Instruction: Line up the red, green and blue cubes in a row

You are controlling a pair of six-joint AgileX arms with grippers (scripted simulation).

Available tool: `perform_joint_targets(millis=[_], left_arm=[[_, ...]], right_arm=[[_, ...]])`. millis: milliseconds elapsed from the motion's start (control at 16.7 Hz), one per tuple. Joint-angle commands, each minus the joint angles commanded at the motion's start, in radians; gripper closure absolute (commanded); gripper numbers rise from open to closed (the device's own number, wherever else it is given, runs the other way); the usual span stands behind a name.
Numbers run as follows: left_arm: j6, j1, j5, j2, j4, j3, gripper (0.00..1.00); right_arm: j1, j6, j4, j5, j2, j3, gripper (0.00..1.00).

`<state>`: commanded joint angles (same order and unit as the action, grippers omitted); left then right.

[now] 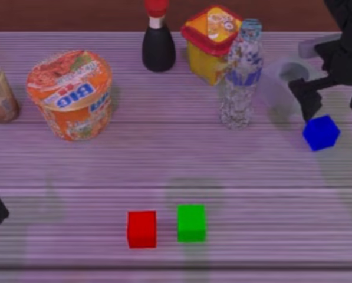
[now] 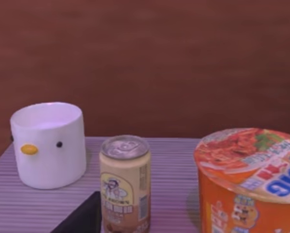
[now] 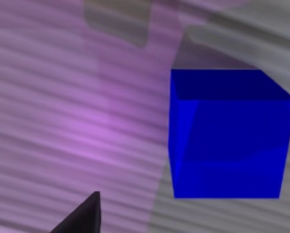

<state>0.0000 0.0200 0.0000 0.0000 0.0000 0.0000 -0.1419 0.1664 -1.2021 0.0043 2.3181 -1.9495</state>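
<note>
Top view, right gripper (image 1: 310, 100): hangs just above the blue cube (image 1: 321, 132), not visibly touching it; whether its fingers are open or closed I cannot tell, and nothing shows in its hold.
Top view, progress: red cube (image 1: 141, 229) and green cube (image 1: 191, 223) sit close side by side, well away from the gripper toward the near left; I judge two of three placed, the blue one left to bring.
Top view, room: the surface (image 1: 264, 194) between gripper and green cube is bare; the water bottle (image 1: 242, 73) and grey block (image 1: 285, 79) crowd in close to the left of the gripper.
Top view, left arm: parked at the surface's left edge.
Left wrist view: duck mug (image 2: 48, 144), drink can (image 2: 125, 182) and noodle cup (image 2: 249, 179) ahead; no cube in sight.
Right wrist view: blue cube stands large in the right half of the frame near one dark fingertip (image 3: 84, 216); bare surface beside it.
</note>
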Motion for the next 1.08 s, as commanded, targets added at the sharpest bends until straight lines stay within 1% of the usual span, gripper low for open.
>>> perform_joint_targets(millis=[300,660,960,1080], left_arm=[[0.0,0.0,0.0,0.0,0.0,0.0,0.0],[0.0,0.0,0.0,0.0,0.0,0.0,0.0],[0.0,0.0,0.0,0.0,0.0,0.0,0.0],[0.0,0.0,0.0,0.0,0.0,0.0,0.0]], right_arm=[[0.003,0.001,0.019,0.0,0.003,0.017,0.0],[0.0,-0.002,0.231,0.001,0.075,0.149,0.0],[-0.001,-0.002,0.258,0.001,0.09,0.168,0.0],[-0.001,-0.002,0.258,0.001,0.09,0.168,0.15]])
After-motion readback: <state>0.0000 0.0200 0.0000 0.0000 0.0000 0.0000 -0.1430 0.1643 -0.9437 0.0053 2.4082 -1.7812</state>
